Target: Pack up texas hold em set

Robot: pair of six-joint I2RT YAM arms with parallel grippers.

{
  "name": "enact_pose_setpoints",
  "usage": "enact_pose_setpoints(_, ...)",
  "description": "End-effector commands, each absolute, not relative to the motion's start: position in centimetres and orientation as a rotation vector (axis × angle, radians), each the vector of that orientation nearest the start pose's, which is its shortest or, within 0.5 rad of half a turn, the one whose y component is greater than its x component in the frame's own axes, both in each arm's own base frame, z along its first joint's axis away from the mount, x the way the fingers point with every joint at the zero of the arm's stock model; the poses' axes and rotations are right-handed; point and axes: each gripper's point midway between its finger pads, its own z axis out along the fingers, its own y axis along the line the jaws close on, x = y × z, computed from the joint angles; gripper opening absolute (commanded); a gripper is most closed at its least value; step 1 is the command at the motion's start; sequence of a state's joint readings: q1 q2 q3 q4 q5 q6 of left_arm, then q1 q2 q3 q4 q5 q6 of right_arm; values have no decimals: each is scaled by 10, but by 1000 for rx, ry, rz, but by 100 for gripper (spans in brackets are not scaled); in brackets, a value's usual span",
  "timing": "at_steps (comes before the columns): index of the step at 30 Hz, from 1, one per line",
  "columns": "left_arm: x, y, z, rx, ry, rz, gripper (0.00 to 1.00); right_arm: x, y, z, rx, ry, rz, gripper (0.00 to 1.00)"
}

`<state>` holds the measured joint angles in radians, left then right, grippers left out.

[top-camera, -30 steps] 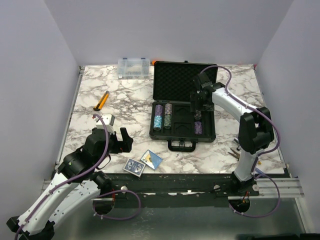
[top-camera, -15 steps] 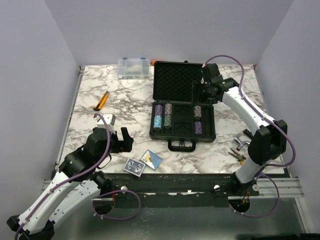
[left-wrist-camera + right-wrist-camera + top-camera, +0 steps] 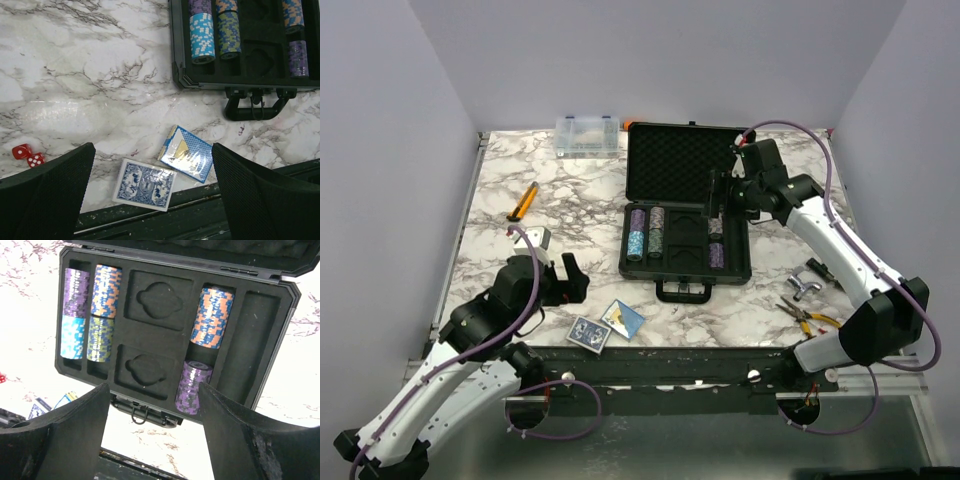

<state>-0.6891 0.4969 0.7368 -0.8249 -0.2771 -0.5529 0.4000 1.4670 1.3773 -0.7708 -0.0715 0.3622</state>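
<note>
Assessing card deck (image 3: 187,159): light, stiff box, glossy wrap likely slippery; pinch across long edges. Left pincer (image 3: 152,150) spread wide above it, empty; right pincer (image 3: 154,390) parted, empty, over case (image 3: 252,340)

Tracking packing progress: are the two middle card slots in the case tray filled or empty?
Empty. Both card slots show bare black foam; the two card decks lie on the table, outside the case.

1 case (image 3: 678,165), 6 chip stacks (image 3: 212,316), 2 decks (image 3: 144,184), 2 dice (image 3: 21,151).
</note>
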Motion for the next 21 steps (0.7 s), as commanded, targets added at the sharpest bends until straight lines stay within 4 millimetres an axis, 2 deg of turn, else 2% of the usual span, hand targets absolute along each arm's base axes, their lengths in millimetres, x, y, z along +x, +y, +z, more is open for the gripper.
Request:
enact_pose_setpoints(1, 166, -122, 177, -111, 2243, -534, 98, 321, 181, 210, -70, 2440, 542, 75)
enact_pose_setpoints(8, 165, -130, 165, -192, 2305, -561, 98, 315, 183, 208, -52, 2441, 581, 75)
enact_pose_setpoints(9, 165, -131, 161, -198, 2320, -554, 97, 323, 186, 215, -58, 2394, 593, 75)
enact_pose_setpoints(10, 165, -132, 159, -201, 2330, -553, 96, 315, 182, 208, -55, 2439, 576, 75)
enact_pose_setpoints(15, 162, -135, 140, -251, 2407, -537, 94, 314, 183, 210, -58, 2440, 581, 76)
enact_pose_setpoints(21, 164, -137, 129, -265, 2463, -489, 92, 309, 183, 208, -62, 2460, 591, 76)
